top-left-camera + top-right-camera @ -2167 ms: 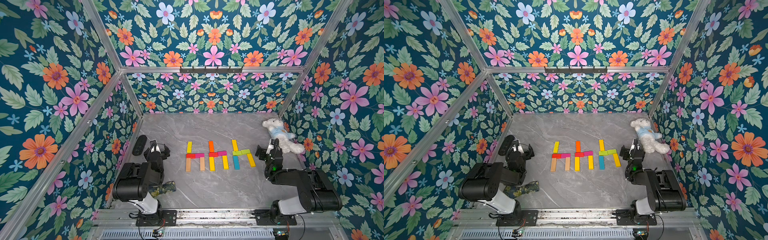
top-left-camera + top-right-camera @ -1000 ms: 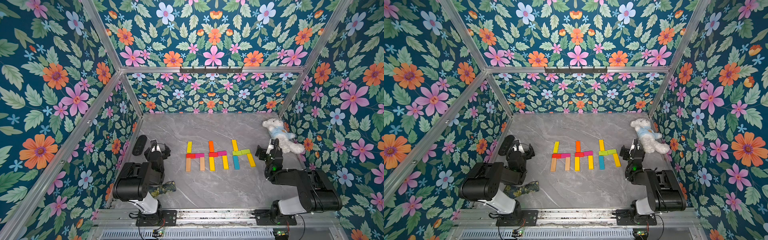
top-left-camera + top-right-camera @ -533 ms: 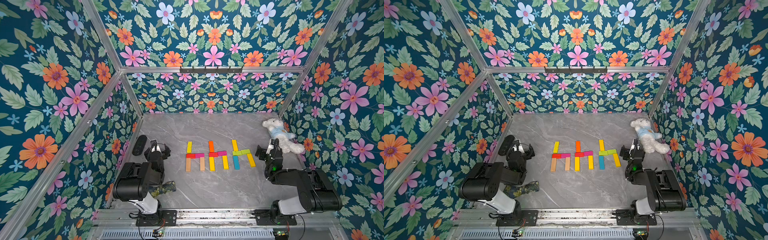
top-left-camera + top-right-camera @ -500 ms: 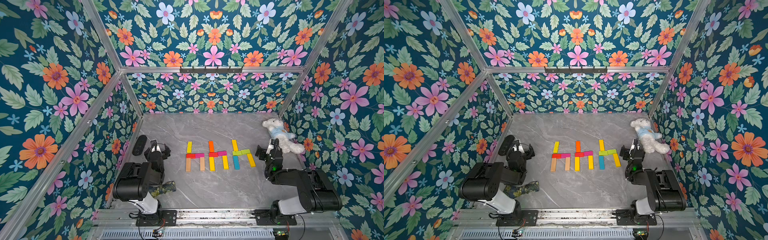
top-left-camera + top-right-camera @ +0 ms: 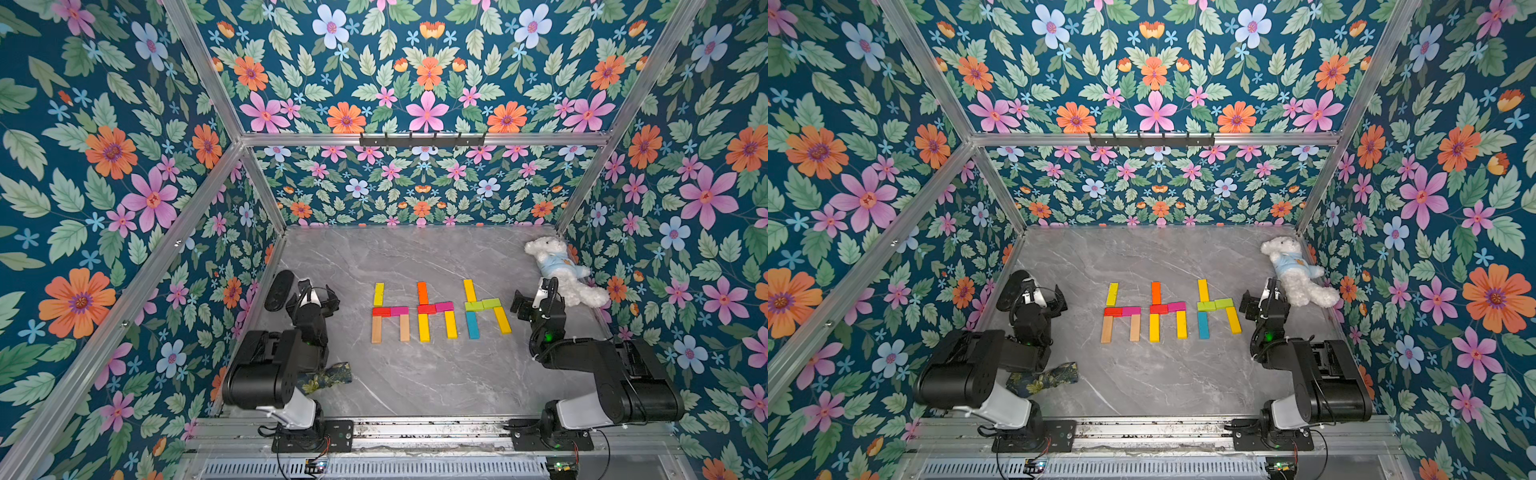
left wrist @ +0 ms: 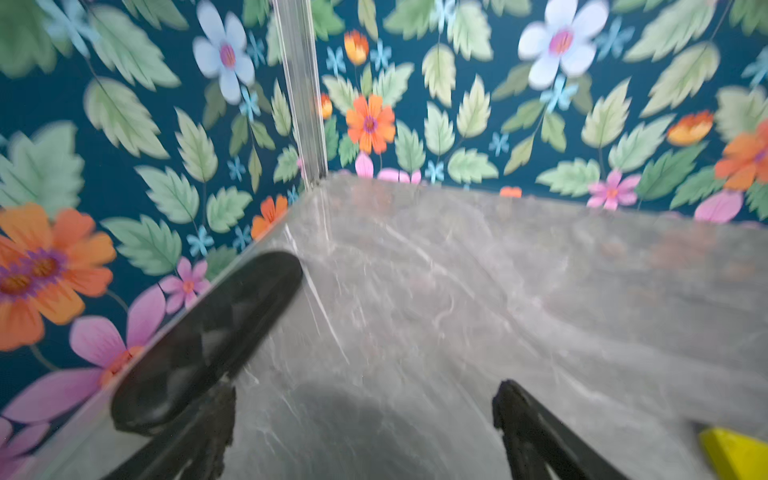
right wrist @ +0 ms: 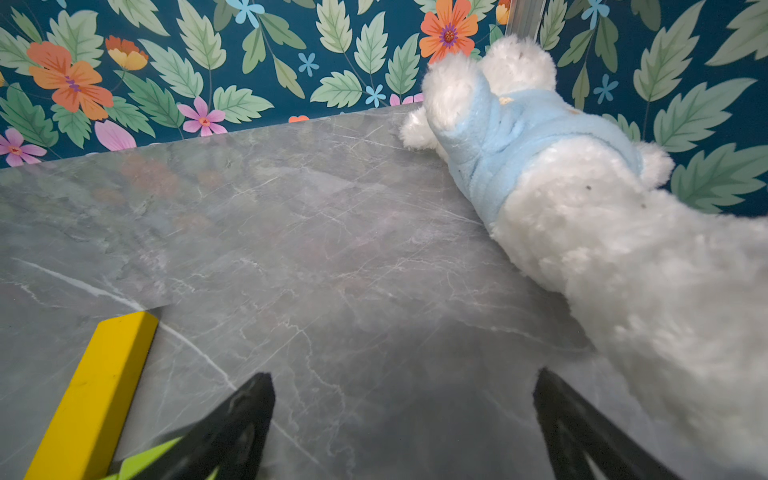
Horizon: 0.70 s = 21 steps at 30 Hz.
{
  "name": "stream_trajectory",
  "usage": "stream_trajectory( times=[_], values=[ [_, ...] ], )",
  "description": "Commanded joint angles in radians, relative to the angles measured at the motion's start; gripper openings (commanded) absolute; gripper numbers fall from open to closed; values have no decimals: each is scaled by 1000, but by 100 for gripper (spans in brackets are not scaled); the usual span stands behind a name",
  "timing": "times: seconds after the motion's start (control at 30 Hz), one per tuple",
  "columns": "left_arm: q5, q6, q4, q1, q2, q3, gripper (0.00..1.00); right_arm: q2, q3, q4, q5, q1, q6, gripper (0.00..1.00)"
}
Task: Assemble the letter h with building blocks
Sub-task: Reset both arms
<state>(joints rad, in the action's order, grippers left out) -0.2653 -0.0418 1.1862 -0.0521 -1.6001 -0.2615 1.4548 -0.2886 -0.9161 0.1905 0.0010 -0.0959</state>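
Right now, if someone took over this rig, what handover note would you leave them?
Left hand: open, empty.
Right hand: open, empty, beside the white plush bear.
The building blocks: fifteen, flat on the table, in three h shapes side by side.
Done: all three letters look assembled; no loose blocks visible.
Left: perhaps straighten the slanted yellow leg of the h nearest the right hand; otherwise nothing.
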Motion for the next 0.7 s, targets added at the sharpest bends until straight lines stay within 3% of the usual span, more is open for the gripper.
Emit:
stream_trajectory(
  times=[0.0, 0.67],
  values=[
    [4, 10, 75, 1, -4, -12, 100, -1, -3, -42, 12, 1, 9, 99],
    [5, 14, 52, 0, -8, -21, 100, -1, -1, -41, 11, 2, 9, 99]
  ],
)
